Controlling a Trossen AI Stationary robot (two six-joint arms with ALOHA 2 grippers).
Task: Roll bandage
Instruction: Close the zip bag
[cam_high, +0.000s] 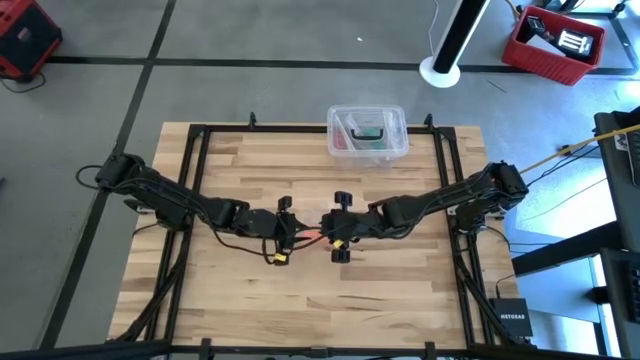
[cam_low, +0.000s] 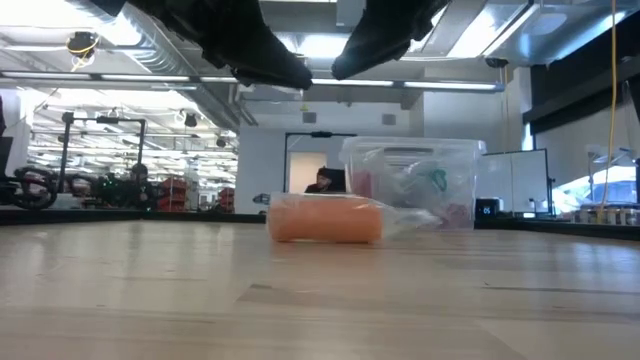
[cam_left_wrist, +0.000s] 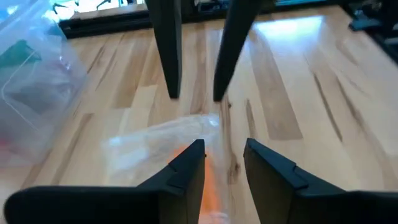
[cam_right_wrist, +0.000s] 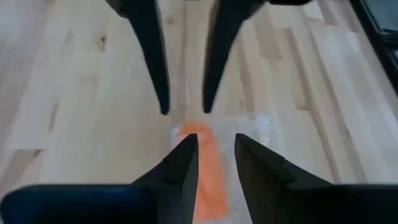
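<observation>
**Colleague:** What's on your screens?

**Me:** I see the pale butcher-block wooden desk (cam_high: 400, 290) with a black frame. At its far edge stands a clear plastic lidded box (cam_high: 367, 133) holding green and red items.

**Colleague:** And the arms?

**Me:** Both meet at the desk's middle. My left end effector (cam_high: 296, 232) and right end effector (cam_high: 330, 236) face each other, raised above the wood, fingers parted by a narrow gap, gripping nothing.

**Colleague:** The bandage?

**Me:** The bright orange soft fabric bandage (cam_low: 325, 218) lies on the desk between them, in front of the box. From table height I see a short, stubby cylinder on its side. A thin clear plastic film (cam_left_wrist: 155, 140) lies crumpled around it, touching it.
</observation>
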